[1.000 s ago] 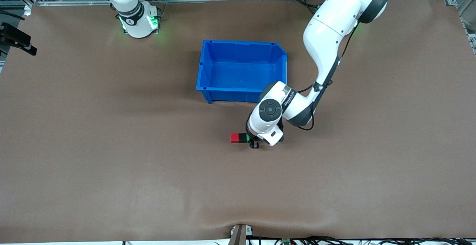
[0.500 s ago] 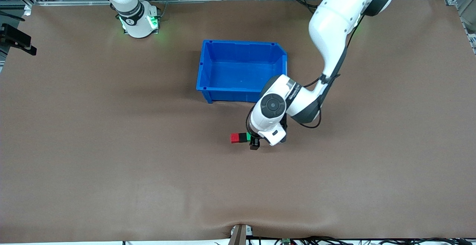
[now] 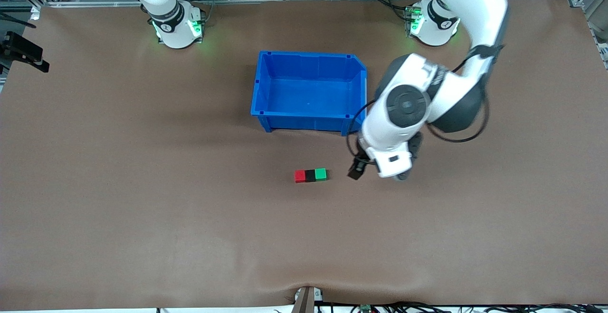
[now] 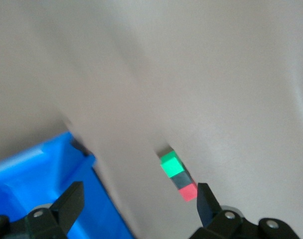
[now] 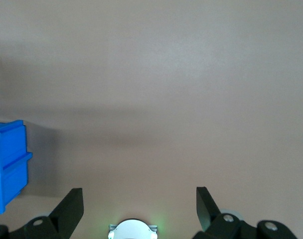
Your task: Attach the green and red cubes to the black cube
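Since the small matte black cube [image 3: 310,175] sits on the brown desk [image 3: 142,208] flanked by touching red cube [image 3: 299,176] and green cube [image 3: 321,174], we should lift our released left pincer [image 4: 137,205] straight clear; our right pincer [image 5: 137,205], spread, waits.

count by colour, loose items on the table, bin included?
Red: 1, red cube
Black: 1, black cube
Green: 1, green cube
Blue: 1, blue bin
Total: 4. The three cubes sit in one row, black in the middle, nearer the front camera than the bin.
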